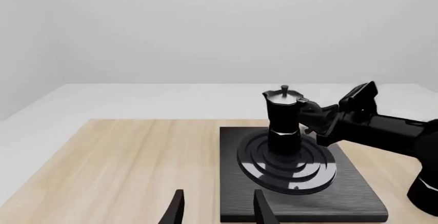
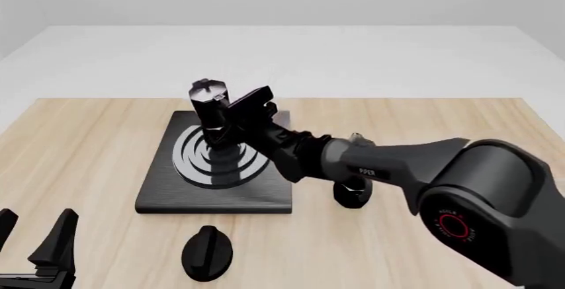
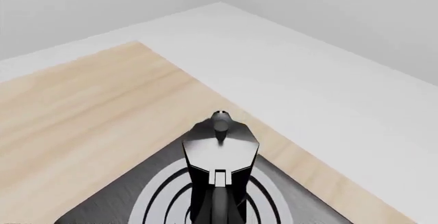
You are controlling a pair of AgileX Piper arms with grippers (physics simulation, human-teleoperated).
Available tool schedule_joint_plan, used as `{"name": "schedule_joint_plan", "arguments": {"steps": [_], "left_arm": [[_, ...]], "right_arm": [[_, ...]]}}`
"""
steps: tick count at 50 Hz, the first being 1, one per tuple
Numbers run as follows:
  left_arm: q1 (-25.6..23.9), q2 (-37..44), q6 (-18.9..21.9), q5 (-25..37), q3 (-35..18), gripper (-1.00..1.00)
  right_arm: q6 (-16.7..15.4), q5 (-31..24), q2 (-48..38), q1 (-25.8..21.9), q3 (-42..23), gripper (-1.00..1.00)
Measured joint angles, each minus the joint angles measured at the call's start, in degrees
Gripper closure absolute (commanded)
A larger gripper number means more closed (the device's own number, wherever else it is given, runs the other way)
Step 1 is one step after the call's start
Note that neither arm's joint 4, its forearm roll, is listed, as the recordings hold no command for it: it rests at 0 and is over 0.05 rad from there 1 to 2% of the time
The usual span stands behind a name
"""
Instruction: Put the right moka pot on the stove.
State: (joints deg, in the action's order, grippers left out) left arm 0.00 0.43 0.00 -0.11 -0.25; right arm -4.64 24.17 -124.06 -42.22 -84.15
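The right moka pot (image 2: 210, 112), black and faceted with a silvery lid and top knob, stands upright over the burner rings of the stove (image 2: 168, 193). I cannot tell whether its base touches them. My right gripper (image 2: 237, 122) is shut on its side handle. The left wrist view shows the pot (image 1: 283, 116), the gripper (image 1: 309, 115) and the stove (image 1: 356, 193). The right wrist view looks down on the pot's lid (image 3: 220, 144) above the stove (image 3: 102, 208). My left gripper (image 2: 31, 236) is open and empty at the near left; its fingers (image 1: 176, 209) point toward the stove.
The twin moka pot (image 2: 352, 196) stands right of the stove, mostly hidden behind my right arm. A black round knob (image 2: 208, 252) lies on the wooden table (image 2: 79, 143) in front of the stove.
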Motion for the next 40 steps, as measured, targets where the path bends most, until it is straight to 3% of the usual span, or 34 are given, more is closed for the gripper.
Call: {"name": "schedule_joint_plan", "arguments": {"steps": [31,32,40], "left_arm": [[0.0,0.0,0.0,0.0,0.0,-1.0],[0.0,0.0,0.0,0.0,0.0,-1.0],[0.0,0.0,0.0,0.0,0.0,-1.0]], "right_arm": [[2.3,3.1,-1.4,0.2,0.9,1.0],[2.3,3.2,-1.5,0.3,0.9,-1.0],[2.5,3.1,-1.6,0.3,1.3,-1.0]]}}
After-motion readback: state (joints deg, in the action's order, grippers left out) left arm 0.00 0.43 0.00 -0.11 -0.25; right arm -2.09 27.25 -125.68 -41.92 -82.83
